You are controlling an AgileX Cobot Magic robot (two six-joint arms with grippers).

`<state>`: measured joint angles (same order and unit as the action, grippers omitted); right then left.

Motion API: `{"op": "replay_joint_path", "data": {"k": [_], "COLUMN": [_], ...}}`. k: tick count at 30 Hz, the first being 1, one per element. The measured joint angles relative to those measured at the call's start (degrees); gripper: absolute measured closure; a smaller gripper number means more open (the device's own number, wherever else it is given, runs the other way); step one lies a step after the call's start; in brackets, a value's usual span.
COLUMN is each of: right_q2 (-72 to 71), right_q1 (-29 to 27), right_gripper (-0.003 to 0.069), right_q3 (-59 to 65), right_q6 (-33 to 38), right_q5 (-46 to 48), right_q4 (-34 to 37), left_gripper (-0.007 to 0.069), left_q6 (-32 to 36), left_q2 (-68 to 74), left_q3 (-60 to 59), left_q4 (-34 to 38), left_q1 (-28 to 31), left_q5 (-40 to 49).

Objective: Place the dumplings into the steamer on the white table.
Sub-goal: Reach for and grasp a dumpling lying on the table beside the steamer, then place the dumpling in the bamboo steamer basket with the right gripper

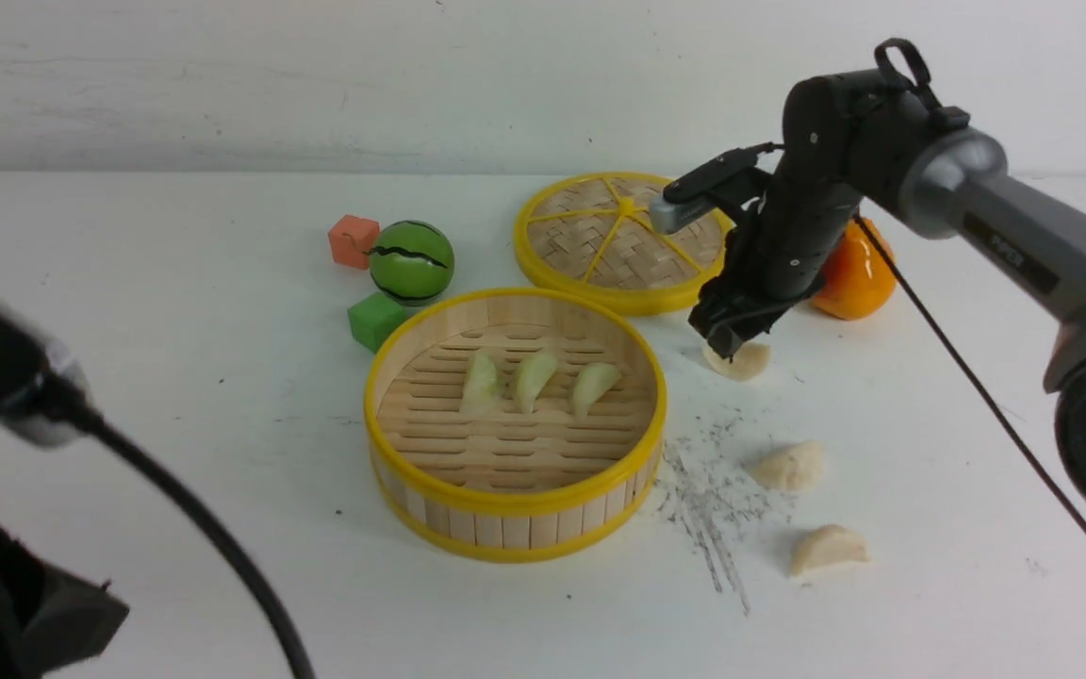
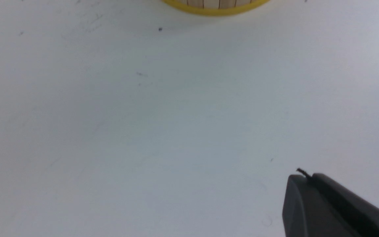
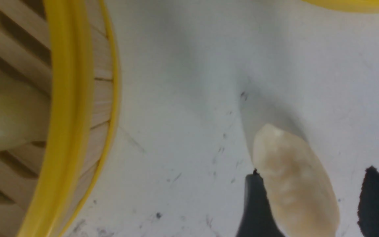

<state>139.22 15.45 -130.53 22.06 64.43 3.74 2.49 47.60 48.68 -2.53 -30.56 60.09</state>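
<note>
Pincer (image 3: 311,187) on the right arm spread wide, gripping nothing, its fingers astride one cream dumpling (image 1: 737,362) on the tabletop (image 1: 251,528), presumably to pinch its sides for the steamer (image 1: 515,500), where three green dumplings (image 1: 534,380) lie, while the left pincer (image 2: 308,177) is closed, empty, apparently unneeded.

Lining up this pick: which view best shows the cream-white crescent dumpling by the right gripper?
Right wrist view: the dumpling lies large between the gripper's open fingers. Front view: partly hidden behind it. Left wrist view: absent.
</note>
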Motion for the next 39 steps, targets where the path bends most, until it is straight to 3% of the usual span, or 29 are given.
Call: {"op": "replay_joint_path", "data": {"k": [5, 8, 13, 18, 22, 26, 34, 39], "right_q2": [3.45, 3.51, 2.27, -1.54, -7.65, -11.14, -9.98, -7.38], "right_q1": [-0.62, -1.48, -2.83, -2.96, -2.14, 3.69, 20.04, 21.12], "right_gripper": [0.0302, 0.0367, 0.0366, 0.0366, 0.0366, 0.0366, 0.0366, 0.0366], "right_q3": [-1.03, -1.1, -1.1, -1.1, -1.1, -0.21, 13.28, 14.49], "right_q6": [2.35, 1.26, -2.71, -6.46, -11.3, -13.24, -20.66, -31.85], "right_q5": [0.38, 0.43, 2.57, 5.37, 6.4, 5.96, -7.17, -16.18], "right_q4": [1.9, 3.05, 3.47, 4.01, 12.26, 18.53, 15.24, 12.93], "left_gripper": [0.0635, 0.0634, 0.0631, 0.0629, 0.0628, 0.0624, 0.0619, 0.0617], "left_q6": [-1.19, -6.74, -17.75, -22.45, -29.45, -34.22, -35.37, -35.41], "left_q2": [-1.73, -1.9, -5.82, -13.15, -22.15, -30.34, -45.53, -48.3], "left_q3": [-5.3, -5.81, -6.51, -9.56, -14.74, -21.07, -28.31, -28.7], "left_q4": [-6.54, -13.05, -21.0, -22.56, -23.6, -25.19, -28.03, -30.08], "left_q1": [0.0, 0.0, 0.0, 0.0, 0.0, 0.0, 0.0, 0.0], "left_q5": [0.83, 2.4, 2.99, 2.97, -1.6, -10.19, -15.89, -16.89]}}
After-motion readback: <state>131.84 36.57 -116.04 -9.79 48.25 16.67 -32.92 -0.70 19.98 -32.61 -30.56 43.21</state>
